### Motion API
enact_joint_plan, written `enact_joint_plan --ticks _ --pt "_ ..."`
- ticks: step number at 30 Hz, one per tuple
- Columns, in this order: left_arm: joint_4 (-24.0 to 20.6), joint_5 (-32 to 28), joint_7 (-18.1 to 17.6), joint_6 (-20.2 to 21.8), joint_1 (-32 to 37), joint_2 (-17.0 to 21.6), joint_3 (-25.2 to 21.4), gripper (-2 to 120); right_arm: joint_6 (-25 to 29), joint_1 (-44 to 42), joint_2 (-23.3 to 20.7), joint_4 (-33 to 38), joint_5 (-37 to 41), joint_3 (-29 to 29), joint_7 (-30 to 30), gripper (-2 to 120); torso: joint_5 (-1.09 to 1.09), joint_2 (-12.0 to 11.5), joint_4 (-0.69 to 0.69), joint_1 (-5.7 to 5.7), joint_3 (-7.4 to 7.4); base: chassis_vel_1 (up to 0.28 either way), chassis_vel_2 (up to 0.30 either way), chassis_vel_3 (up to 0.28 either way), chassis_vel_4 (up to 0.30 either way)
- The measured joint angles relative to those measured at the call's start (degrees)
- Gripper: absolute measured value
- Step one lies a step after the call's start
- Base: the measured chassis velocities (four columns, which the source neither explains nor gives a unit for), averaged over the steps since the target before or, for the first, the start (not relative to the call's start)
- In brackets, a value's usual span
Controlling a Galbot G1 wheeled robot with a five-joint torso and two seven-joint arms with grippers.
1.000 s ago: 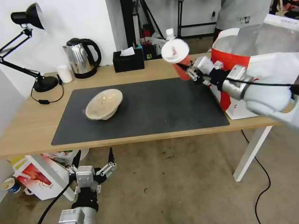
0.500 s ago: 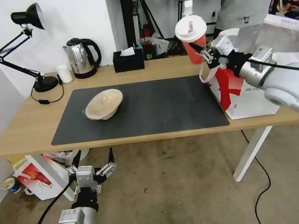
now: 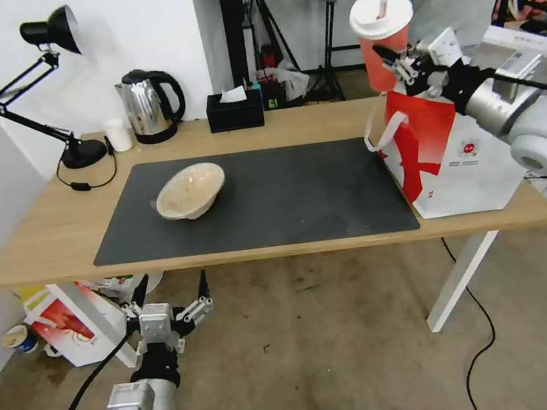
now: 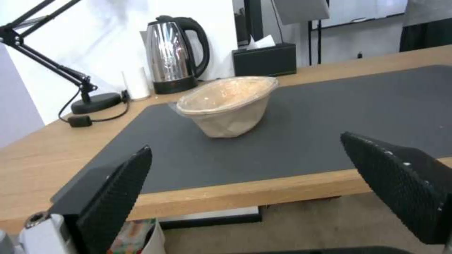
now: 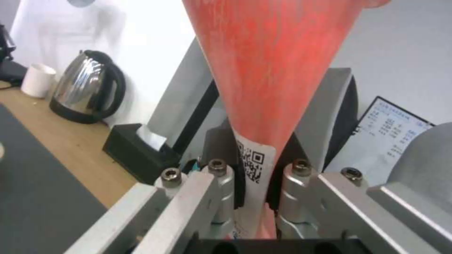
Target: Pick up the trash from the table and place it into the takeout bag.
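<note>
My right gripper [image 3: 396,61] is shut on the red lidded straw cup [image 3: 384,42], holding it upright in the air above the near-left rim of the takeout bag [image 3: 454,147]. In the right wrist view the cup [image 5: 271,67] is clamped between the fingers [image 5: 221,183] at the label on its body. The beige bowl [image 3: 190,190] sits tilted on the dark mat [image 3: 287,203] of the table [image 3: 41,229]; it also shows as the bowl [image 4: 228,104] in the left wrist view. My left gripper [image 3: 166,306] is held open in front of the table's front edge, its fingers [image 4: 118,190] spread wide.
Along the table's back stand a black desk lamp [image 3: 57,92], a small white cup [image 3: 118,134], a steel kettle [image 3: 149,105] and a black tissue box [image 3: 235,109]. A smaller red-and-white bag [image 3: 68,326] sits on the floor under the table's left end.
My right arm has lifted the red cup up and to the right, from over the mat's right edge to above the takeout bag. The left arm has not moved.
</note>
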Motion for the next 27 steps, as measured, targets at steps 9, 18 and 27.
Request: enact_joint_plan --ticks 9,18,27 --pt "0.0 0.0 0.0 0.0 0.0 0.0 0.0 100 0.25 -2.05 -0.32 -1.12 0.33 2.96 0.0 5 0.0 0.0 0.0 -0.01 0.0 0.0 0.0 0.0 0.0" --pt "0.0 0.0 0.0 0.0 0.0 0.0 0.0 100 0.47 -2.15 0.26 -3.74 0.65 4.32 1.0 5 0.0 0.0 0.0 0.0 0.0 0.0 0.0 0.0 0.0" --pt "0.0 0.0 0.0 0.0 0.0 0.0 0.0 100 0.49 -2.13 1.34 -6.97 0.55 4.61 2.21 5 0.0 0.0 0.0 0.0 0.0 0.0 0.0 0.0 0.0"
